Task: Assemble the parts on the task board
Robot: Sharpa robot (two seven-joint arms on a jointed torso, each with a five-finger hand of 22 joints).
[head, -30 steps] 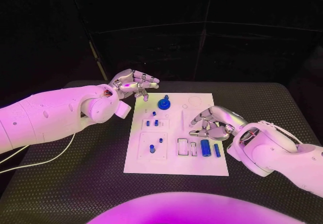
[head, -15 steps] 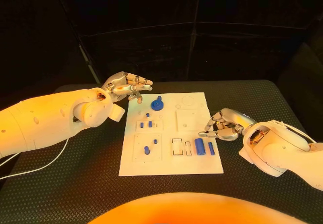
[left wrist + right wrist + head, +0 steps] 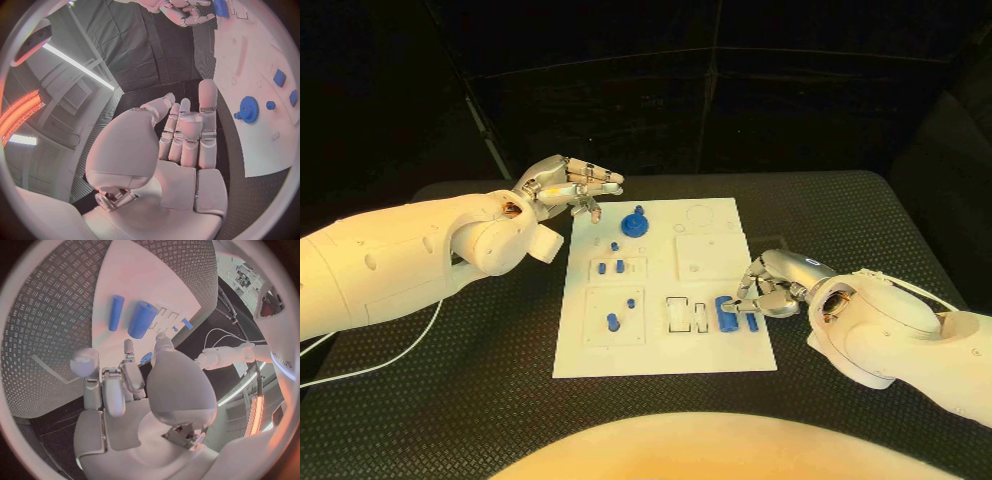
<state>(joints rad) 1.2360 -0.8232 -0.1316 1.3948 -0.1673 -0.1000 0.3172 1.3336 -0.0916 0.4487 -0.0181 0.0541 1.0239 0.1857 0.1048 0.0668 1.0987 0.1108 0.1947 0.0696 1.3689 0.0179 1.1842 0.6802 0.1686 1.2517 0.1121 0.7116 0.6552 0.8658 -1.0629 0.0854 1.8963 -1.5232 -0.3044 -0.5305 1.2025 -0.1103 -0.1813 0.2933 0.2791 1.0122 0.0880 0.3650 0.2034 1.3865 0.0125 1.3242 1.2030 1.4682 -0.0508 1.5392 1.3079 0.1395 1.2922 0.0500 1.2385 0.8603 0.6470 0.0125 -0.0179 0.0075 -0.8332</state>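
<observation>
R hand [image 3: 776, 288], fingers curled on nothing, hangs just beside thick blue cylinder [image 3: 726, 312], long axis running near-to-far on task board [image 3: 711, 355]; L hand [image 3: 567, 186] far off, also empty.

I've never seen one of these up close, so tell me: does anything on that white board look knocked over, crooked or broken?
Nothing stands out. The task board lies flat on the table, and the two blue cylinders lie side by side near the right hand. The blue gear sits at the far end by the left hand. No damage shows.
</observation>
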